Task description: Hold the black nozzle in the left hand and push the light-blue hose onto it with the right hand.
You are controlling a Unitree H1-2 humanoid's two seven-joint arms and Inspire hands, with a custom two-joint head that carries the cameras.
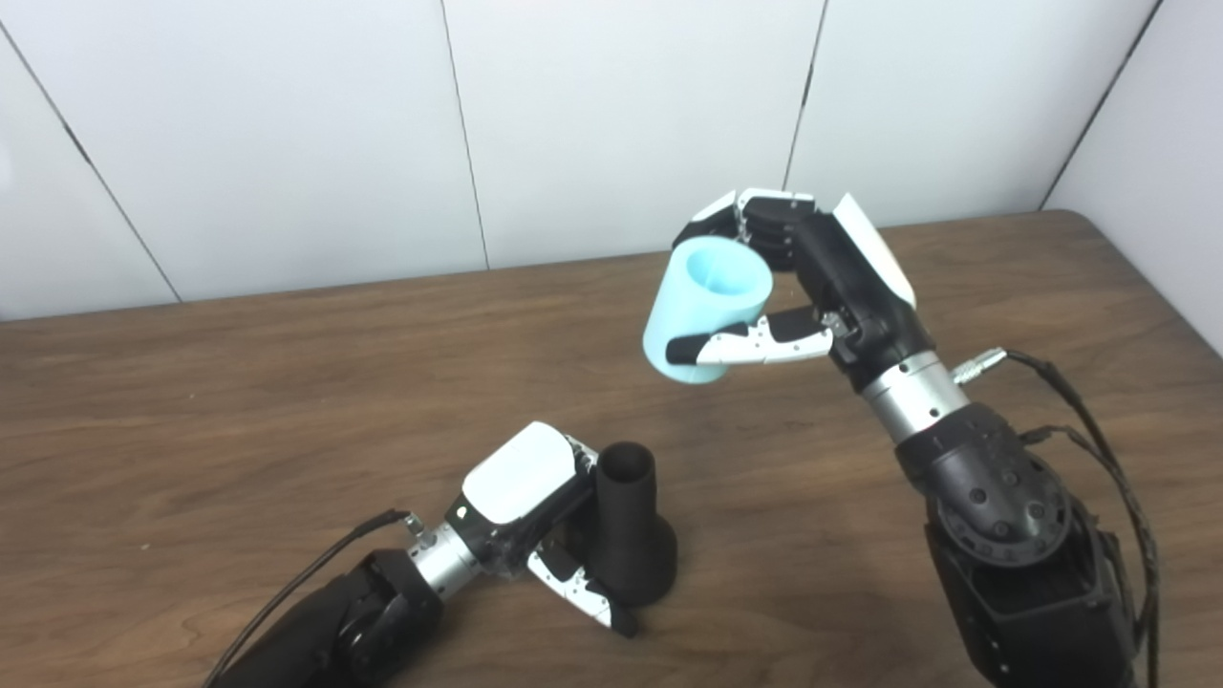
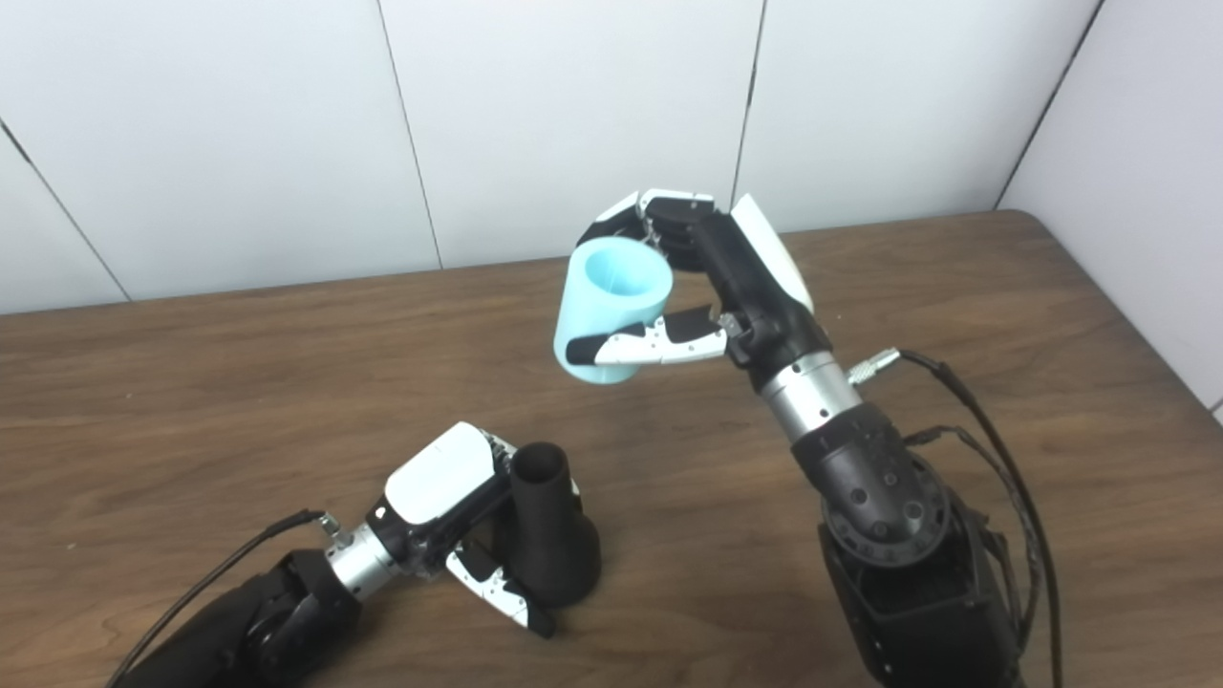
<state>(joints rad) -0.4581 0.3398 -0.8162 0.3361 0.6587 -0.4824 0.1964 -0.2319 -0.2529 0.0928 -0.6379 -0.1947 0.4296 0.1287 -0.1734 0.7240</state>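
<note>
The black nozzle (image 1: 631, 526) stands upright on the wooden table (image 1: 239, 382), wide base down and open narrow end up. My left hand (image 1: 535, 506) is wrapped around it from the left, fingers closed on its lower part. My right hand (image 1: 803, 277) holds the light-blue hose (image 1: 705, 308), a short hollow tube, in the air above and to the right of the nozzle, tilted with one open end facing up. Thumb and fingers close around the hose. The hose and nozzle are apart. Both also show in the right eye view: nozzle (image 2: 547, 526), hose (image 2: 610, 308).
White wall panels (image 1: 621, 124) stand behind the table's far edge. A black cable (image 1: 1099, 430) runs from my right wrist down along the forearm. Another cable (image 1: 306, 573) trails from my left wrist.
</note>
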